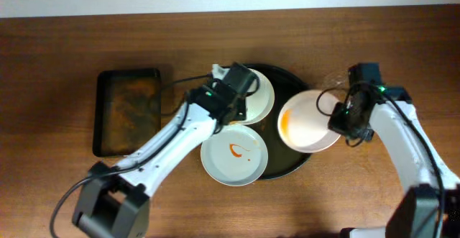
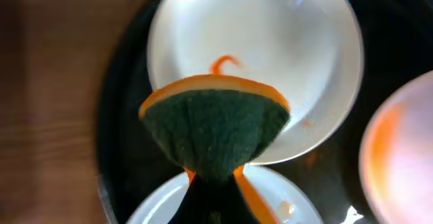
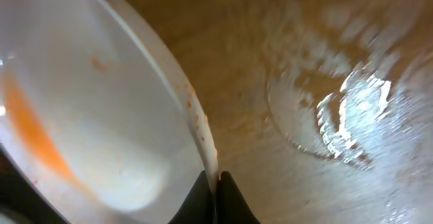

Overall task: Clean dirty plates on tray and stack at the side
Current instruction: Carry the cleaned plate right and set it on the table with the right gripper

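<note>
Left arm (image 1: 169,144) and right arm (image 1: 413,148): glossy white tubular links, black joints and bases, thin black cables (image 1: 180,82) looping alongside. Left gripper (image 1: 233,114) and right gripper (image 1: 336,117) are black, with small green lights (image 1: 382,89).

rusty-brown rectangular tray (image 1: 128,116) | wooden table (image 1: 50,51) | green-orange sponge (image 2: 213,126)

Robot lab: arms (image 1: 169,144) over a wooden table (image 1: 43,188).
</note>
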Robot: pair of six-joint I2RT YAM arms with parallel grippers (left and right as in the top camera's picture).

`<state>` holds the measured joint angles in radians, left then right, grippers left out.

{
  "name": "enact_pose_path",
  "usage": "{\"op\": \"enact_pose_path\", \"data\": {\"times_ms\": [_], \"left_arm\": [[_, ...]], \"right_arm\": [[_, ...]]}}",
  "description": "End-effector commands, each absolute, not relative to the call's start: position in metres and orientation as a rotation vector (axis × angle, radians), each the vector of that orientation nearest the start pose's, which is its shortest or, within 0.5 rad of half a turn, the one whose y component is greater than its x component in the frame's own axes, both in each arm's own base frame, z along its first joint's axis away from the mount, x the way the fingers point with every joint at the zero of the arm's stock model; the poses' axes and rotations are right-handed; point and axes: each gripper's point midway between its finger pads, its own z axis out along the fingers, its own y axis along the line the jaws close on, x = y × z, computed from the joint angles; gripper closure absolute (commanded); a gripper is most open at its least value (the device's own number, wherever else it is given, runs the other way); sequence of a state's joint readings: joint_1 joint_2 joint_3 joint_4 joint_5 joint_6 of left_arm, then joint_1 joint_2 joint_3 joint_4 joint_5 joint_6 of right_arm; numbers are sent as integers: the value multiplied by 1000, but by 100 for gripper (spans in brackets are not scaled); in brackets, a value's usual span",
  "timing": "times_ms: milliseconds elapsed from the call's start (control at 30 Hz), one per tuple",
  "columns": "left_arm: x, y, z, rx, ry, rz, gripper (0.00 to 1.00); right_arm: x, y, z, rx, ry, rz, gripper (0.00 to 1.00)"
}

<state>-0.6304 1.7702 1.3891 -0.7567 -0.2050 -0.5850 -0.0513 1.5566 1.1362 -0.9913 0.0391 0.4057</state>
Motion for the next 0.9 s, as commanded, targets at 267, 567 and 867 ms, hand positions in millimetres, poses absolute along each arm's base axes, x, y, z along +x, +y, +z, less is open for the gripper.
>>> {"op": "enact_pose_path", "data": {"times_ms": [267,567,867], "left_arm": [[384,-123,156,-353,2673,-295,100],[383,-123,156,-353,2676,-293,100],[375,-116,151,-291,2717,-226,100]], "right_arm": [[316,22,221,156,2311,-721,96],[314,22,260,114,2085,-944,96],[307,-69,192,723,2431,-547,96]]}}
